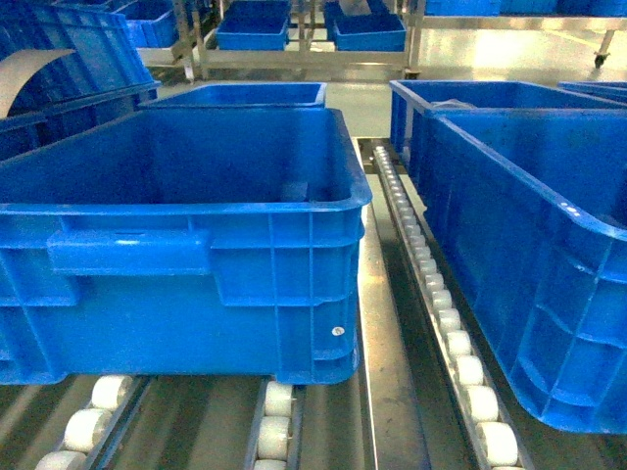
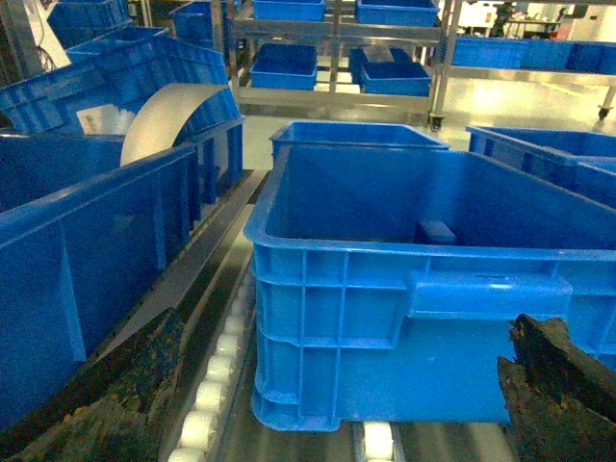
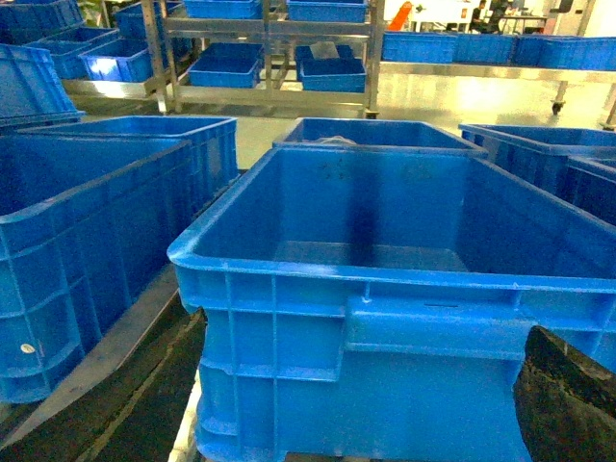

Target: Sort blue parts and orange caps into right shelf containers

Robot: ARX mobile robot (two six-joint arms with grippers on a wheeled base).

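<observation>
Two containers: large open-top blue bins sit side by side on the shelf in the head view, the left container nearest and square-on, the right container just beside it across a roller track.
Container build: ribbed walls, thick rim, moulded handle ledge on the front face; a small pale round mark low on the left container's front.
Shelf: steel rails with white rollers running front to back between and under the bins.
Blue parts: one small dark-blue blocky shape on the floor of the left container, seen from the left wrist; too small to confirm.
Orange caps: cannot be made out in any view.
Left gripper: only dark, blurred finger edges at the lower corners of its wrist view, set wide apart, nothing between them.
Right gripper: one dark edge at the lower right corner of its wrist view; the gripper is open.
Behind: second row of blue bins touching the front ones.
Far: further racks holding blue bins, pale floor.
Writing: none legible.
</observation>
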